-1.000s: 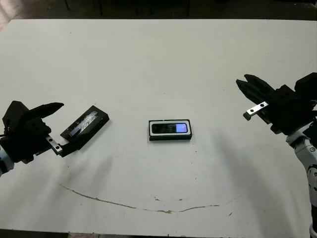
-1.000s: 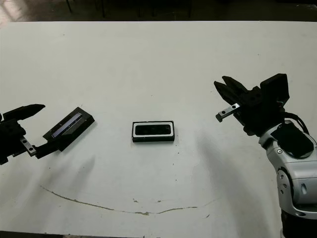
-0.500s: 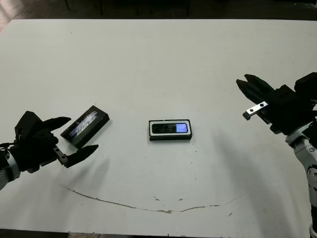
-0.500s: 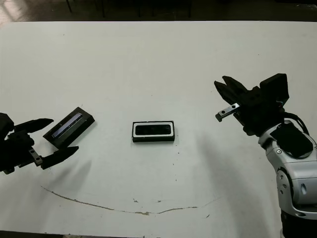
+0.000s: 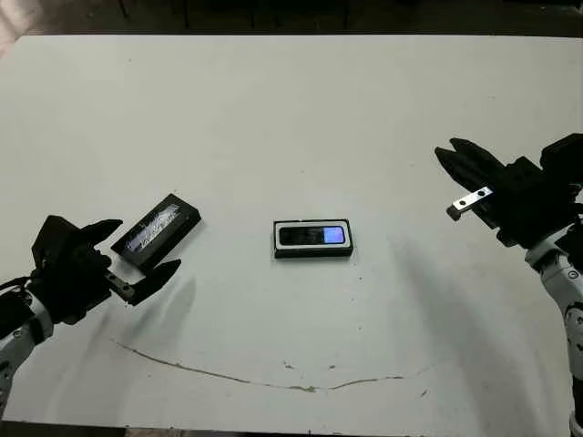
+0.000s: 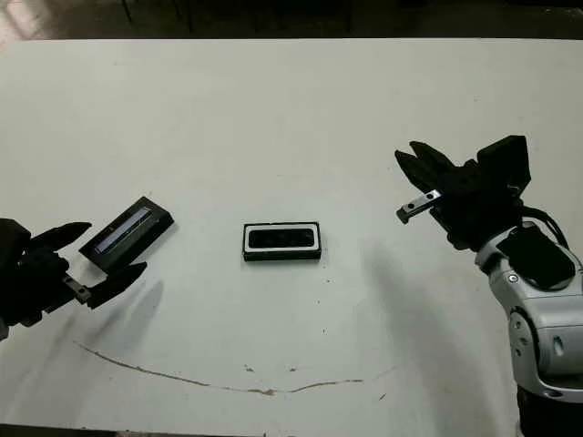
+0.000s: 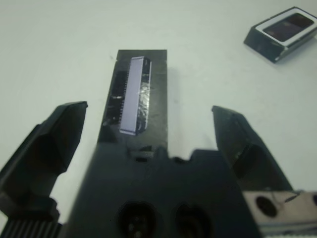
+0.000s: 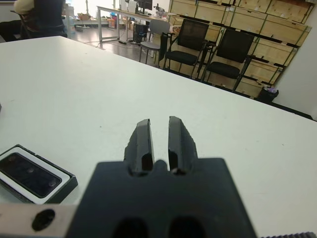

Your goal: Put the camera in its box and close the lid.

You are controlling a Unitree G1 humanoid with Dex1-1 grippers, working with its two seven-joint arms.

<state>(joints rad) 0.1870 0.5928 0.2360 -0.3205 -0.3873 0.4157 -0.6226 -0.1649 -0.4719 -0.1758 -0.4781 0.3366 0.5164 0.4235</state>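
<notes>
The lid [image 5: 157, 228] lies flat on the white table at the left, its silvery print up. My left gripper [image 5: 146, 244] is open, its two fingers spread on either side of the lid's near end without touching it; the left wrist view shows the lid [image 7: 136, 94] between them. At the table's middle sits the box [image 5: 277, 238] with the camera [image 5: 310, 236] lying inside, its bluish window toward the right. My right gripper [image 5: 444, 147] hovers well to the right of the box, shut on nothing.
A thin brownish crack line [image 5: 273, 382] runs across the table near its front edge. In the right wrist view, chairs [image 8: 190, 42], stacked crates and a seated person [image 8: 42, 12] show beyond the table's far edge.
My left gripper, still open, has moved a little toward the front right. The lid still lies flat. The right arm has not moved.
</notes>
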